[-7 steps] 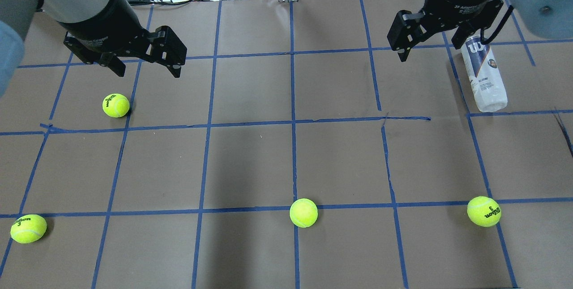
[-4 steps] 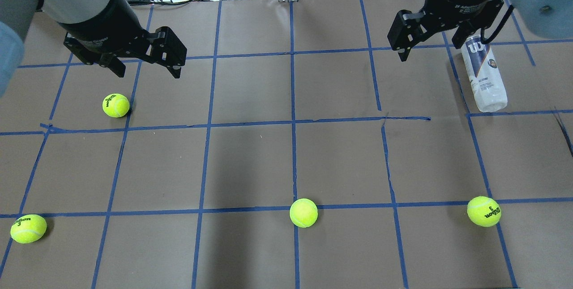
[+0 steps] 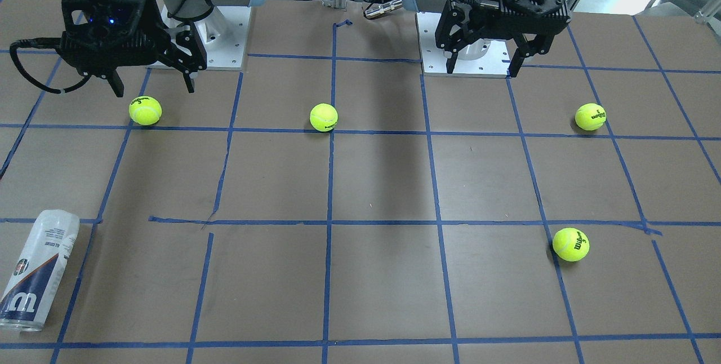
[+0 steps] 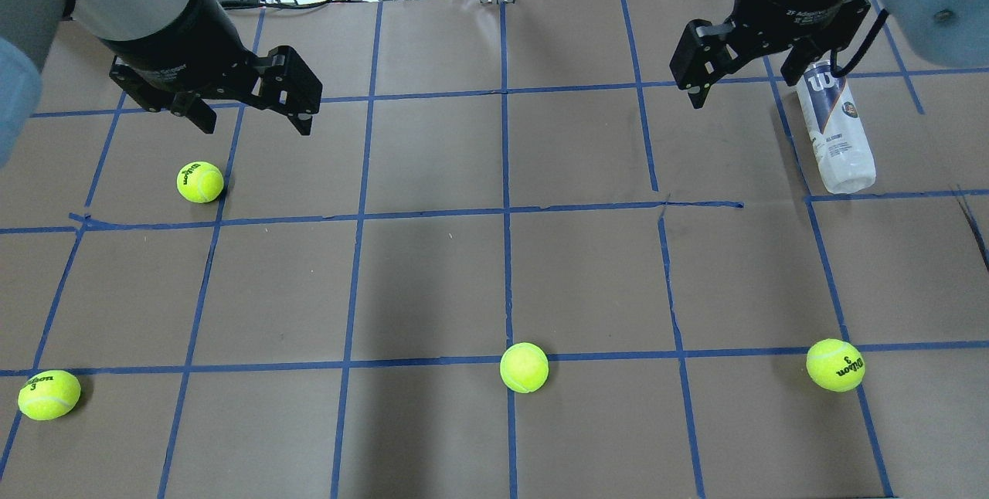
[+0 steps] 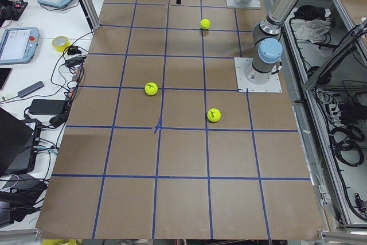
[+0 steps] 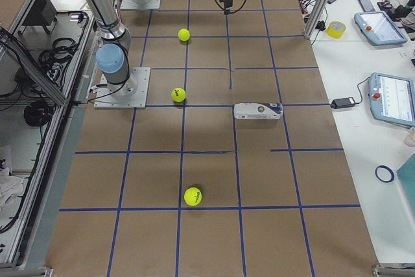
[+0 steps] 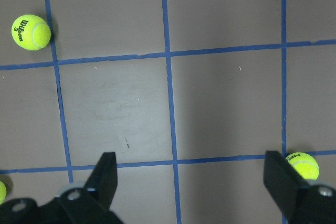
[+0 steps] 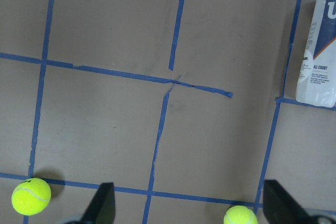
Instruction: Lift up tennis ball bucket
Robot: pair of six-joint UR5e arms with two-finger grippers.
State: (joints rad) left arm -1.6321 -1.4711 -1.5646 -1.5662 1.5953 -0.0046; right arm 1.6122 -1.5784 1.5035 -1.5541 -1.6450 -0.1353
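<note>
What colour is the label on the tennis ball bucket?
White and navy with a big white W; tennis ball bucket clearest in the front-facing view.

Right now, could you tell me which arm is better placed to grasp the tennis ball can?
Right, probably. The tennis ball bucket lies on its side in the table half under the open right gripper; the left gripper, also open, hangs over the other half.

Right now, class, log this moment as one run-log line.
phase: pre-grasp | tennis ball bucket: lying on its side, ungrasped | right pincer: open, empty | left pincer: open, empty
</note>
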